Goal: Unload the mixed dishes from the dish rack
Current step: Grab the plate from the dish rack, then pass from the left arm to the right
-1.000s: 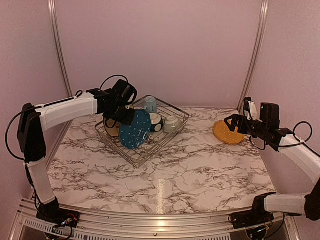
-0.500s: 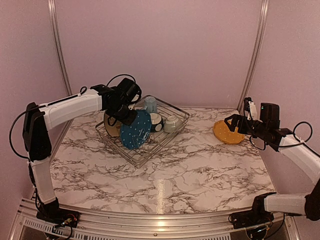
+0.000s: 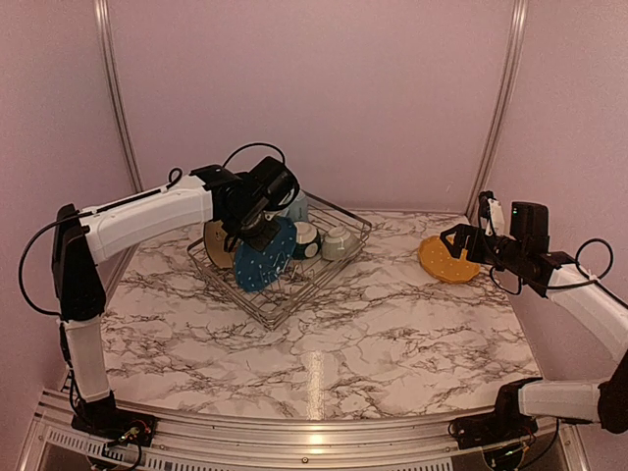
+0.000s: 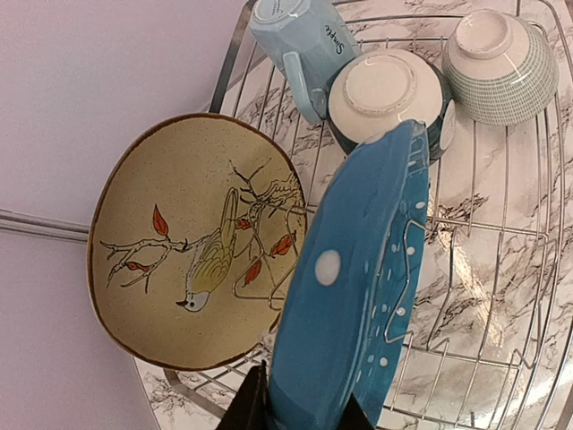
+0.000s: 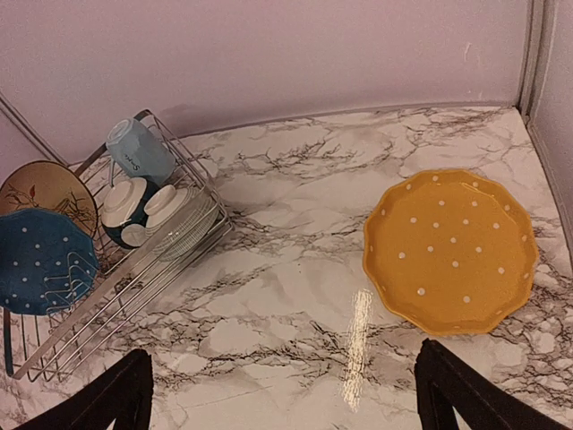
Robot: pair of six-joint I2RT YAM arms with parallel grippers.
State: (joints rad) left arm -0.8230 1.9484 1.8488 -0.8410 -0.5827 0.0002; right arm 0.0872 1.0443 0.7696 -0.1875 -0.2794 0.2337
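Note:
The silver wire dish rack (image 3: 294, 294) stands at the back left of the table. In it stand a cream plate with a bird and leaves (image 4: 183, 255), a blue plate with white dots (image 4: 345, 296), a pale blue mug (image 4: 300, 40), a dark teal and white bowl (image 4: 385, 90) and a pale grey-green bowl (image 4: 497, 63). My left gripper (image 3: 257, 231) is shut on the rim of the blue plate (image 3: 263, 255), which stands on edge among the tines. The mustard yellow plate (image 5: 448, 251) lies flat on the table at the right. My right gripper (image 5: 282, 394) is open and empty just in front of it.
The marble table (image 3: 373, 324) spreads in front of the rack. Pink walls with metal corner posts (image 3: 500, 108) close the back and sides. The rack also shows in the right wrist view (image 5: 134, 269).
My left arm has swung to the right over the rack, and the blue plate in it has shifted slightly. The right arm has not moved.

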